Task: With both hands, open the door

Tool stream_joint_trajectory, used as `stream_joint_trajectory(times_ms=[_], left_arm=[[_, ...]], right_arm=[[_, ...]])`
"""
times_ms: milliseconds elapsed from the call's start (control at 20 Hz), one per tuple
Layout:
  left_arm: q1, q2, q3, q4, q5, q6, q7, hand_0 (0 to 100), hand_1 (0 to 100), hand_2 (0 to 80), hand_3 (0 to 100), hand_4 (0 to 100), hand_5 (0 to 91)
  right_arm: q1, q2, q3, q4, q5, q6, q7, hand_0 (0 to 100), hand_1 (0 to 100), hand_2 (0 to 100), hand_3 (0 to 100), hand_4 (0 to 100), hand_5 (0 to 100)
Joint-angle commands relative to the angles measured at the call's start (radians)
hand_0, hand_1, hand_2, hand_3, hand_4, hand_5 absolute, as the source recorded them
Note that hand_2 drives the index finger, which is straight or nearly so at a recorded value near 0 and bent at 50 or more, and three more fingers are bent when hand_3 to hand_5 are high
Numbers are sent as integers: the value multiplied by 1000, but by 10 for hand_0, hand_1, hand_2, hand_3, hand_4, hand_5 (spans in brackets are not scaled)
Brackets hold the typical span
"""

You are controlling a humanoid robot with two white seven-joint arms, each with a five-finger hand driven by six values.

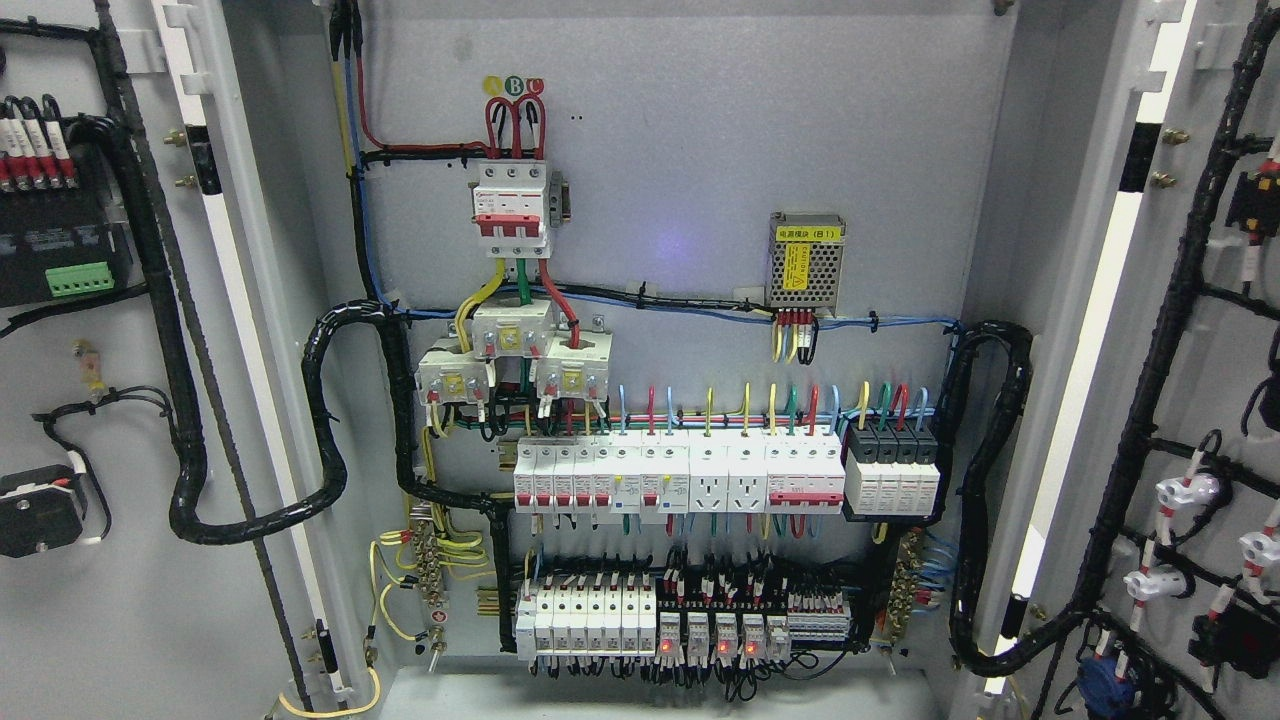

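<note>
An electrical cabinet stands with both doors swung wide. The left door (120, 560) shows its grey inner face at the picture's left, with black cable bundles and a green terminal block. The right door (1220, 380) fills the right edge, its inner face carrying wired indicator lamps. Between them the grey back panel (690, 150) is fully exposed. Neither of my hands nor any arm appears in the head view.
On the back panel sit a red-and-white main breaker (511, 205), a small mesh power supply (805, 260), a row of white breakers (680, 478) and lower relays with red lights (705, 640). Thick black cable looms (330, 430) loop from each door into the cabinet.
</note>
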Motion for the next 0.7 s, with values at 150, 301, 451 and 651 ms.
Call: stream_joint_trajectory(times_ms=[150, 301, 451, 651], left_arm=[[-111, -199, 30, 800, 68, 332, -29, 0, 0, 0, 0, 0, 0], [-128, -202, 30, 796, 113, 613, -73, 0, 0, 0, 0, 0, 0], [-131, -202, 45, 802, 115, 684, -47, 0, 0, 0, 0, 0, 0], [-131, -199, 88, 812, 111, 781, 5, 0, 0, 0, 0, 0, 0]], right_arm=[[-67, 136, -41, 710, 28, 367, -6, 0, 0, 0, 0, 0, 0], [-73, 135, -38, 712, 29, 505, -10, 0, 0, 0, 0, 0, 0], [-84, 133, -38, 710, 46, 576, -13, 0, 0, 0, 0, 0, 0], [-98, 132, -41, 710, 68, 638, -23, 0, 0, 0, 0, 0, 0]])
